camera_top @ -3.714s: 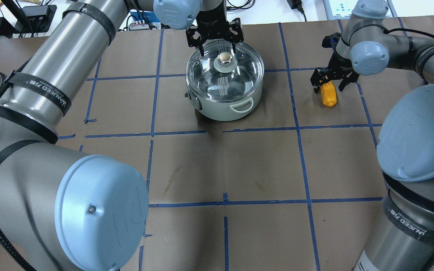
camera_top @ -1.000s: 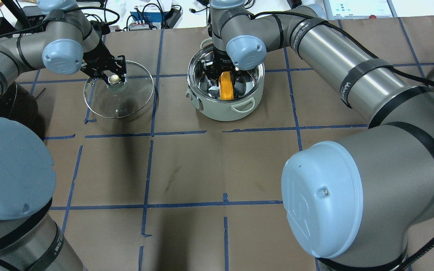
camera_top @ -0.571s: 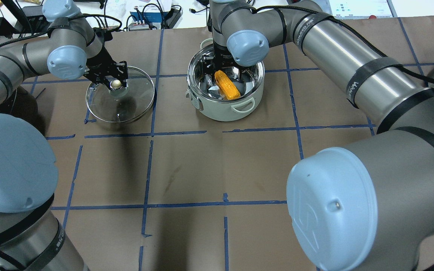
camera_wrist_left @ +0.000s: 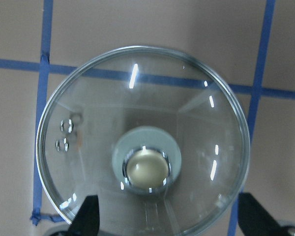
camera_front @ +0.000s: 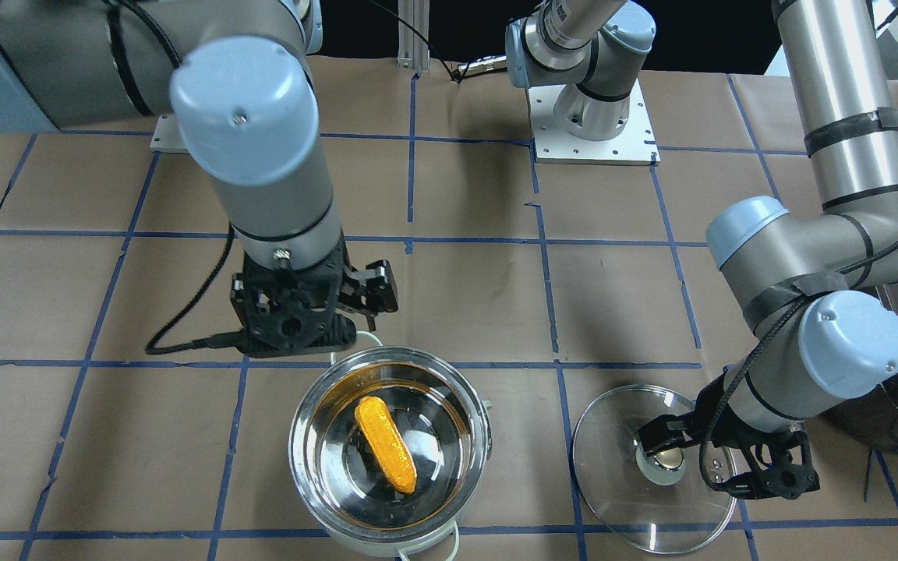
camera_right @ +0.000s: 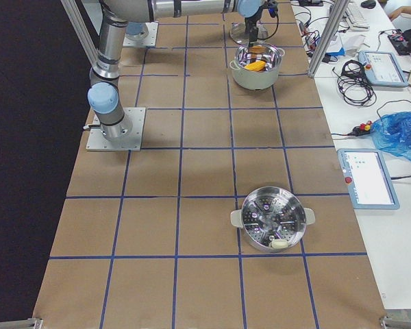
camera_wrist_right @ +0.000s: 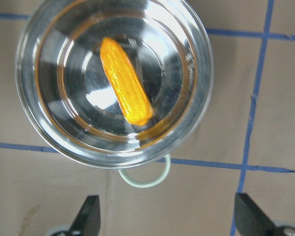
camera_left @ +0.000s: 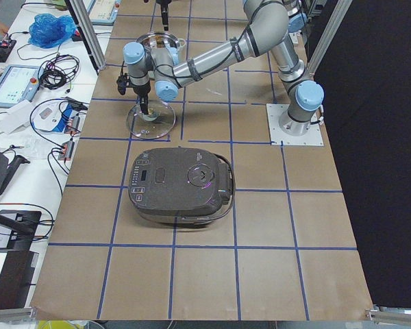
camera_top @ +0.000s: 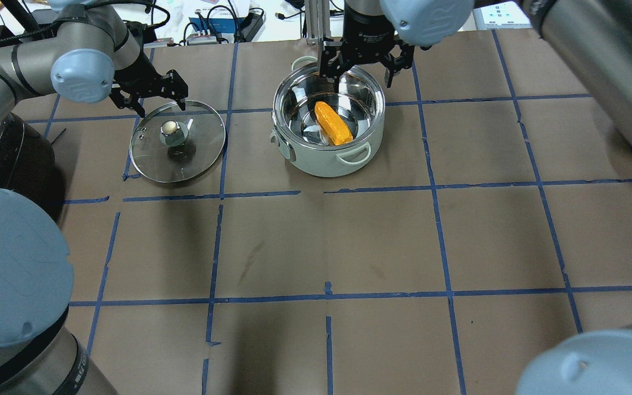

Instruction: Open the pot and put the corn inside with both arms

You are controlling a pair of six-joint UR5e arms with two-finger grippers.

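Note:
The steel pot (camera_top: 321, 162) stands open at the back centre. The orange corn (camera_top: 333, 124) lies inside on its bottom, also in the right wrist view (camera_wrist_right: 125, 81) and the front view (camera_front: 386, 443). The glass lid (camera_top: 195, 153) rests flat on the table left of the pot, knob (camera_top: 170, 128) up. My left gripper (camera_top: 148, 101) is open and empty just behind and above the lid; the left wrist view shows the knob (camera_wrist_left: 147, 168) free between the spread fingers. My right gripper (camera_top: 357, 74) is open and empty above the pot's far rim.
A dark grey rice cooker (camera_left: 181, 185) sits on my left, close to the lid. A steamer pot (camera_right: 272, 219) stands far along the table on my right. Blue tape lines grid the brown table (camera_top: 327, 247).
My right gripper let the corn go into the pot and rose out of it. My left gripper set the lid down, let go of the knob and drew back.

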